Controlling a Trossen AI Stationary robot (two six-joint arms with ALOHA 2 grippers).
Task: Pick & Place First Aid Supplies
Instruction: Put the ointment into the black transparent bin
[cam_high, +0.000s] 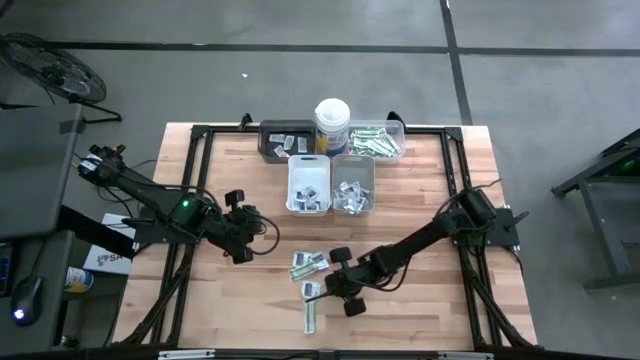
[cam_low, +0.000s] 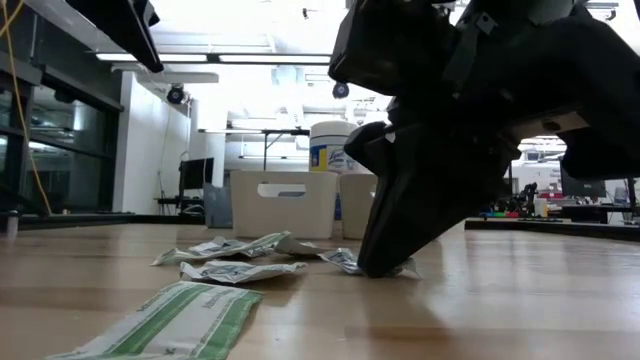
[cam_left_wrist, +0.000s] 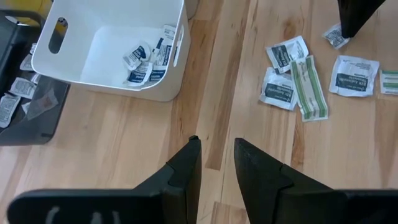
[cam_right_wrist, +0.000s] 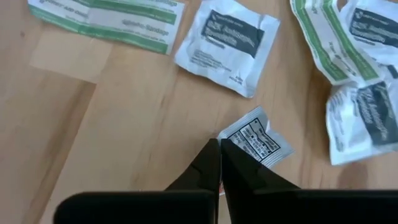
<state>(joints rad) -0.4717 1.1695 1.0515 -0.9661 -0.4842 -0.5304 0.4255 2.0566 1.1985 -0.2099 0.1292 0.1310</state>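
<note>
From above, four trays by the white canister (cam_high: 332, 125) are already holding sorted packets, while a few are still lying loose on the table (cam_high: 420, 310) near the right gripper (cam_high: 335, 285).

At table height, a green-striped strip (cam_low: 170, 320) and crumpled sachets (cam_low: 235, 258) are waiting.

The left gripper (cam_left_wrist: 216, 152) is hovering partly spread and empty near the white tray (cam_left_wrist: 109, 59).

The right gripper (cam_right_wrist: 219, 152) is pressing together on a corner of a small grey sachet (cam_right_wrist: 258, 140); the job looks mostly done.
</note>
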